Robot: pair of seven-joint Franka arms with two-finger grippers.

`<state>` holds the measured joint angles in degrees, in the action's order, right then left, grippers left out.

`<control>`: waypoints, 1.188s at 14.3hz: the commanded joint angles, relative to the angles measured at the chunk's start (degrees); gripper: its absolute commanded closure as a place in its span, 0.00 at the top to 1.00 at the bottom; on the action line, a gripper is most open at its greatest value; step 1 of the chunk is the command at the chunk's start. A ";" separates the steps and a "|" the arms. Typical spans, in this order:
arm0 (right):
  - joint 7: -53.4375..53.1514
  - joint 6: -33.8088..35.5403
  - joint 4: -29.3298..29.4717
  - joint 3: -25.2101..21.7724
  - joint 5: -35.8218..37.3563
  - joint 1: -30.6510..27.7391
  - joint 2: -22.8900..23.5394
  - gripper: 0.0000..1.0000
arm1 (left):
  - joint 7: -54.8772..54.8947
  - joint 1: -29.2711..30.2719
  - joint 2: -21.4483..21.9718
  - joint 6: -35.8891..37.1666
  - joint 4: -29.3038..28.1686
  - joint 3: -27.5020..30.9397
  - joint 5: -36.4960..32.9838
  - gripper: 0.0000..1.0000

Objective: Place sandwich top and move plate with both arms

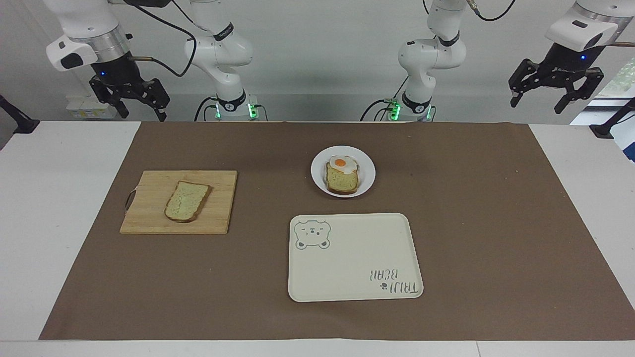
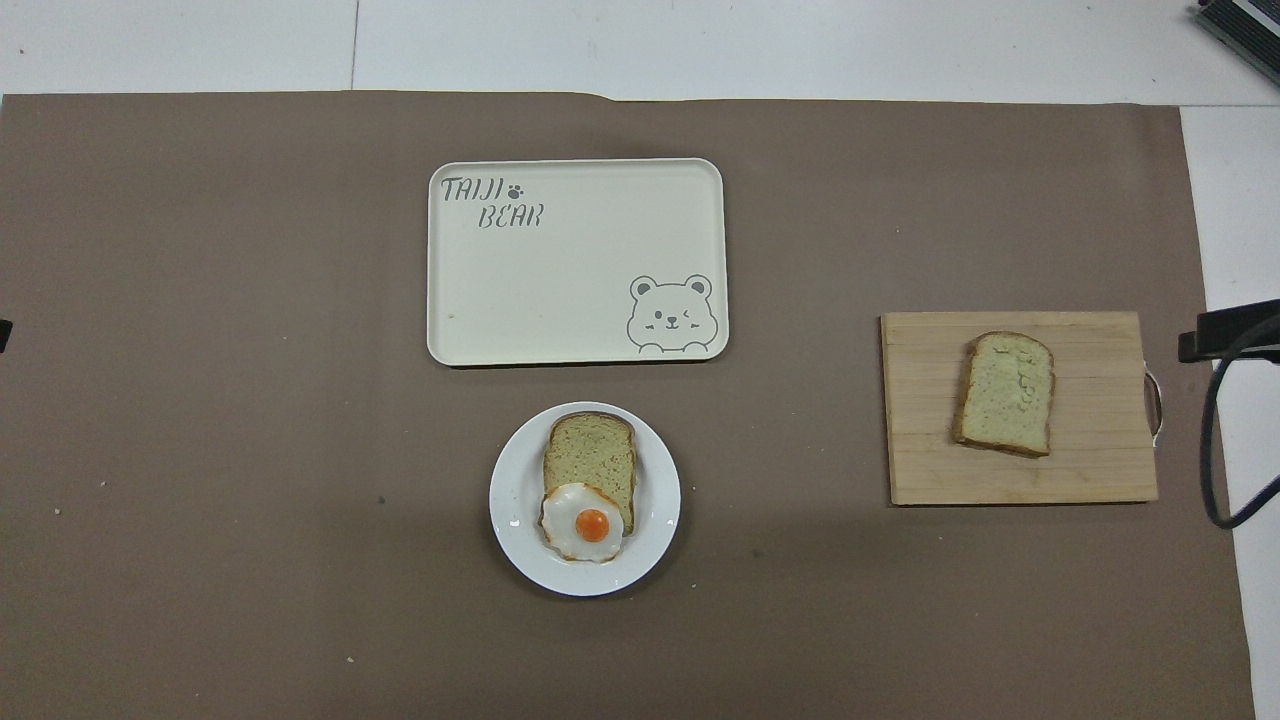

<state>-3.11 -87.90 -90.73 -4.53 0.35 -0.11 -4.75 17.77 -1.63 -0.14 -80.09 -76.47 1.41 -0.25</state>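
The sandwich top (image 1: 187,201) (image 2: 1005,393), a plain tan slice with a brown crust, lies flat on a wooden cutting board (image 1: 149,218) (image 2: 920,460) toward the right arm's end of the table. The white plate (image 1: 317,171) (image 2: 510,500) sits mid-table and carries another bread slice (image 1: 342,184) (image 2: 590,455) with a fried egg (image 1: 341,162) (image 2: 585,522) on the end nearer the robots. My right gripper (image 1: 141,111) hangs open and empty, high above the table's edge at the right arm's end. My left gripper (image 1: 538,104) waits open and empty, raised at the left arm's end. The overhead view shows my right gripper at its edge.
A cream rectangular tray (image 1: 354,258) (image 2: 575,260) with a bear drawing lies farther from the robots than the plate. A brown mat (image 1: 471,223) covers most of the white table. My black right gripper with a cable hangs at the right arm's end.
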 commanded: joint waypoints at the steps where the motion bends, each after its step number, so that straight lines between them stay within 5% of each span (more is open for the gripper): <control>1: 0.65 -1.05 -1.20 0.23 1.15 0.11 -0.88 1.00 | 0.33 0.05 1.19 0.38 -1.31 0.00 -0.46 1.00; 17: 0.74 0.97 -2.70 -0.04 0.97 -0.68 -2.20 1.00 | 0.33 0.14 1.19 0.38 -1.31 0.00 -0.46 1.00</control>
<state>-3.09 -87.07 -91.72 -4.84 0.37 -0.32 -5.46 17.77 -1.63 -0.14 -80.09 -76.47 1.41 -0.25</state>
